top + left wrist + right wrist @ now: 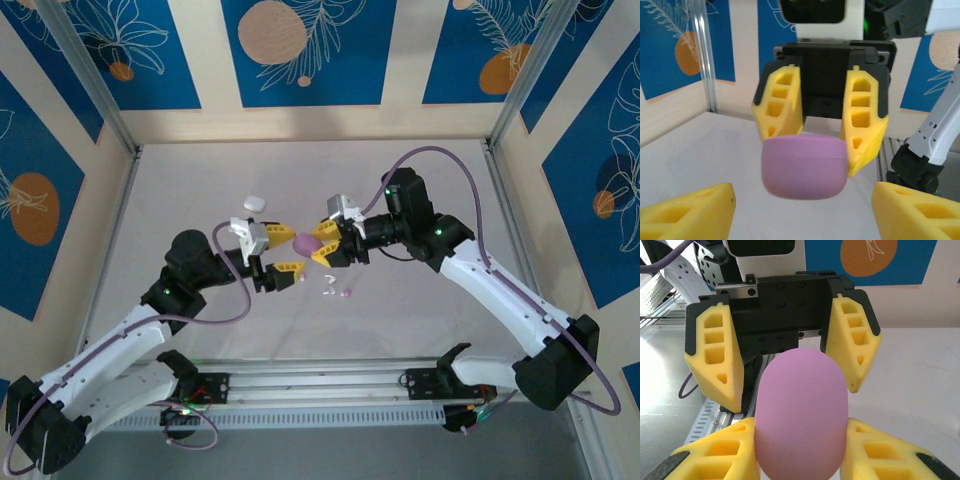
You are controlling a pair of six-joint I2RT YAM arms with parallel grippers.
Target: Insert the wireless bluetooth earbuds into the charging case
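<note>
Pink pebble-shaped plastic charging case: held off bench in right end effector. Tiny glossy purple earbud & white earbuds: loose on bench nearby.

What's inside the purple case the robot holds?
The purple case, pinched in the right gripper, shows only its smooth outside. No opening faces the cameras, so anything inside is hidden.
</note>
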